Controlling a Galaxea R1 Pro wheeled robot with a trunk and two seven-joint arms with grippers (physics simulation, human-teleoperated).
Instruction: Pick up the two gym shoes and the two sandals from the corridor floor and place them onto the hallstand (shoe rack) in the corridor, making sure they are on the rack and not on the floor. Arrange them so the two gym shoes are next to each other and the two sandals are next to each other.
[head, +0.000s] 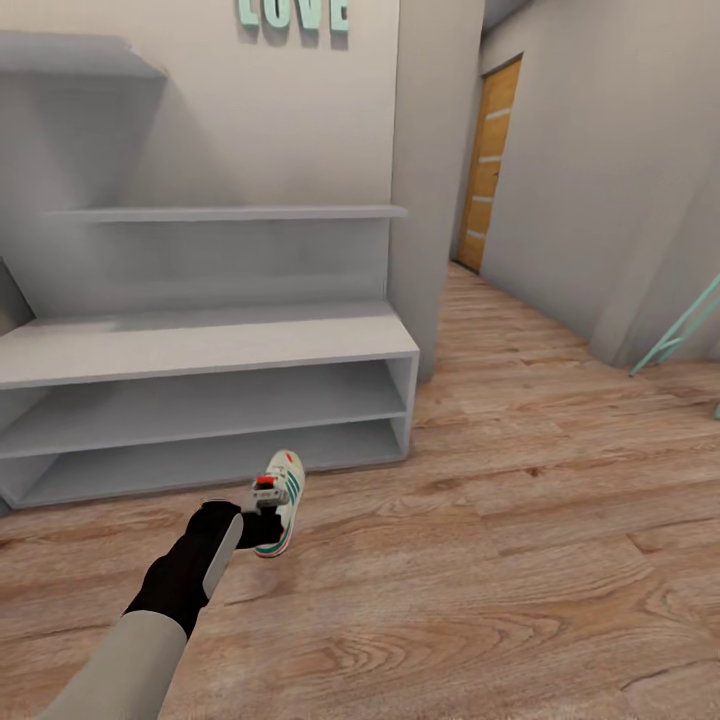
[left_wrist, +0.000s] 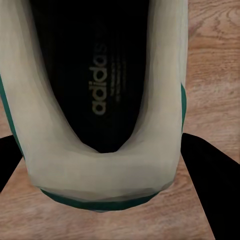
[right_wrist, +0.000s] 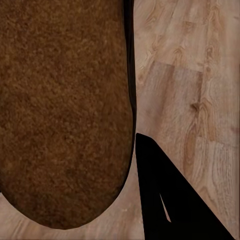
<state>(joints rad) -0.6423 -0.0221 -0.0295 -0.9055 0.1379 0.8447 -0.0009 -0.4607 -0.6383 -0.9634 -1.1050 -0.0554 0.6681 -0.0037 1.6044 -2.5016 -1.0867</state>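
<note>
Left arm (head: 190, 575) is seen at lower left of the head view, reaching forward to a gym shoe (head: 281, 500) at lower centre, on or just above the corridor floor (head: 520, 560), just in front of the hallstand (head: 210, 345)

Left wrist view: the shoe's heel end (left_wrist: 100, 165) is framed between the two dark fingers (left_wrist: 207, 185) of the left gripper (left_wrist: 107, 197), jaws spread either side of the heel; contact with the shoe cannot be told, so a firm pinch is not confirmed. Insole and collar are seen from above

Right wrist view: a brown sandal sole (right_wrist: 60, 110) sits close against one dark finger (right_wrist: 170, 200); the other finger is hidden, so whether the right jaws are pinching it cannot be told

Step in hand, as judged: shoe to be gripped at the heel and lifted to the rack
- jaws to be closed squarely across the heel collar, not the soft side wall, so the shoe is not twisted out
- toe will likely droop under a heel-only hold; lift to be kept slow and level
- front edge of the bench top and the open shelves to be cleared before moving in
- shoe to be set well back from the edge, with room left beside it for the second gym shoe

Farther off, upper right: a wooden door (head: 490, 165) at the corridor's end; not relevant
</note>
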